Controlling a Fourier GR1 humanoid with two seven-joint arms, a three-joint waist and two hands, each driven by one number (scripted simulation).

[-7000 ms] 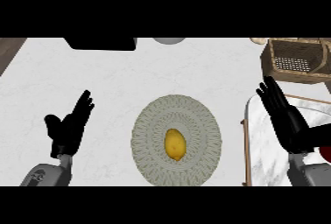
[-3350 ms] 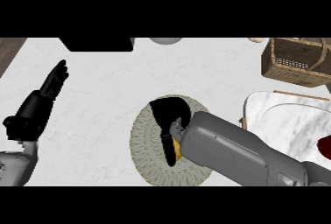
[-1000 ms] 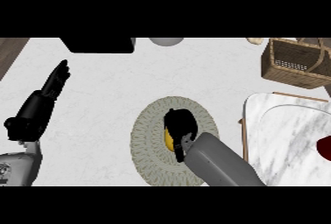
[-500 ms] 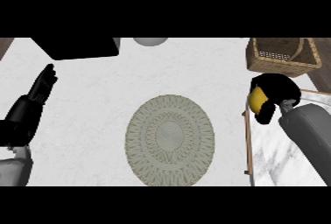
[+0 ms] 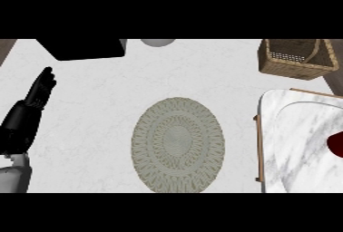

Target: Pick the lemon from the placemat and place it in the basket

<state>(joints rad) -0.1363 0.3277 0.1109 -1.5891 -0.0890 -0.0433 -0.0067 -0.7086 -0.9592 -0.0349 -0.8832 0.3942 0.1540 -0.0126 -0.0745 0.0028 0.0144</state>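
Note:
The round grey-green woven placemat (image 5: 178, 145) lies in the middle of the counter with nothing on it. The wicker basket (image 5: 295, 59) stands at the far right corner; no lemon shows in the part of it I can see. The lemon appears nowhere in the head view. My left hand (image 5: 26, 113) rests open at the left edge, fingers straight and pointing away from me, apart from the placemat. My right hand and forearm are out of the picture.
A black block (image 5: 84, 47) sits at the far left and a small grey round thing (image 5: 157, 42) beside it. A wood-edged marble board (image 5: 295, 136) fills the right side, with a dark red thing (image 5: 335, 144) at its right edge.
Half a second ago my right hand held the lemon near the board's top left corner; now hand and lemon are both gone from view. The left hand has stayed put.

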